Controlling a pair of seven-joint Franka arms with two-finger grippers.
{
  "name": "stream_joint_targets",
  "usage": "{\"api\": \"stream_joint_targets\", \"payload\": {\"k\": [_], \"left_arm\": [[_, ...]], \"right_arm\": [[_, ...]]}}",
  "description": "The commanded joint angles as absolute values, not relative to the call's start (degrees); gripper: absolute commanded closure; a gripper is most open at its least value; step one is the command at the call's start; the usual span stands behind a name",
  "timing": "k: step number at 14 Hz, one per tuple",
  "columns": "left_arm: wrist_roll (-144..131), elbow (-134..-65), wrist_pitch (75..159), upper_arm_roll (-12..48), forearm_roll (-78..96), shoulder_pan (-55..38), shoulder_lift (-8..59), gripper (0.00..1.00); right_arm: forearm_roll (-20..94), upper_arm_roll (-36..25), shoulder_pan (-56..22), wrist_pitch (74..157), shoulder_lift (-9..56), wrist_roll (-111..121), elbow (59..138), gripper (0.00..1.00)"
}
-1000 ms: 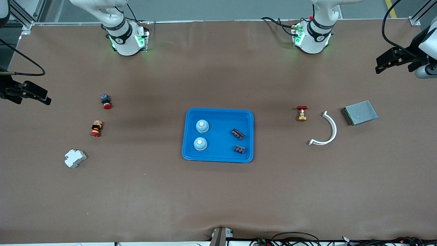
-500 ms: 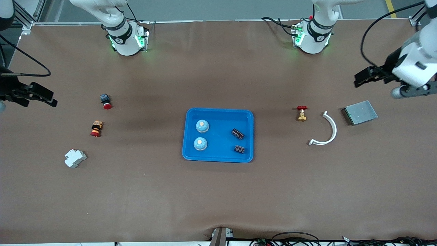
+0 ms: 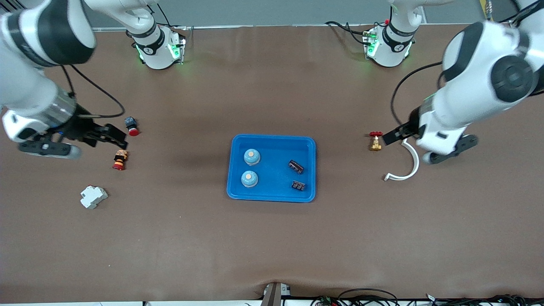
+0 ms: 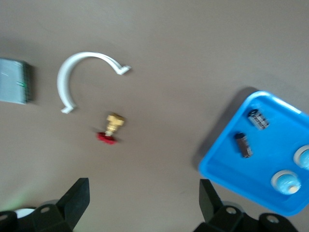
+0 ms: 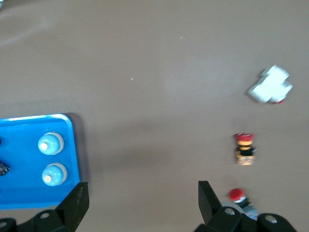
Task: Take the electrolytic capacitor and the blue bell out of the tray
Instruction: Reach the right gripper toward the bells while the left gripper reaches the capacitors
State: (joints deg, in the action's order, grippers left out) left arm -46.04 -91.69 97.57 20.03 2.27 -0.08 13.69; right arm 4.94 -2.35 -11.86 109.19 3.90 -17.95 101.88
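- Both arms have glossy white shells with black bands at the joints.
- The round white bases glow green at their sides and carry a small dark emblem.
- Black cables loop from each forearm down to the wrist.
- The left hand [image 3: 389, 137] and right hand [image 3: 115, 135] are black, with blocky angular fingers [image 4: 77, 197].

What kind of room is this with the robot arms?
Probably a robot lab or test bench: two arms are bolted to a brown-covered table, with a blue tray of bells and capacitors, a small valve beside it, and loose cables.
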Motion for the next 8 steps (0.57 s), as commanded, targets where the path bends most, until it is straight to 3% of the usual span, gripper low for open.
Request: {"api": "stream_joint_targets", "payload": {"k": [1,8], "left_arm": [[-51.8,-90.6,99.8,20.3,2.0,-1.9,16.0,0.0],[-59.6,-90.4,103.8,20.4,-0.4,-5.4,19.8,0.0]], "right_arm": [[4.7,-2.9,-17.1,110.7,6.5,-26.3,102.4,0.0],[0.4,-2.9,-33.1,118.2,19.1,-48.7,101.2,0.0]]}}
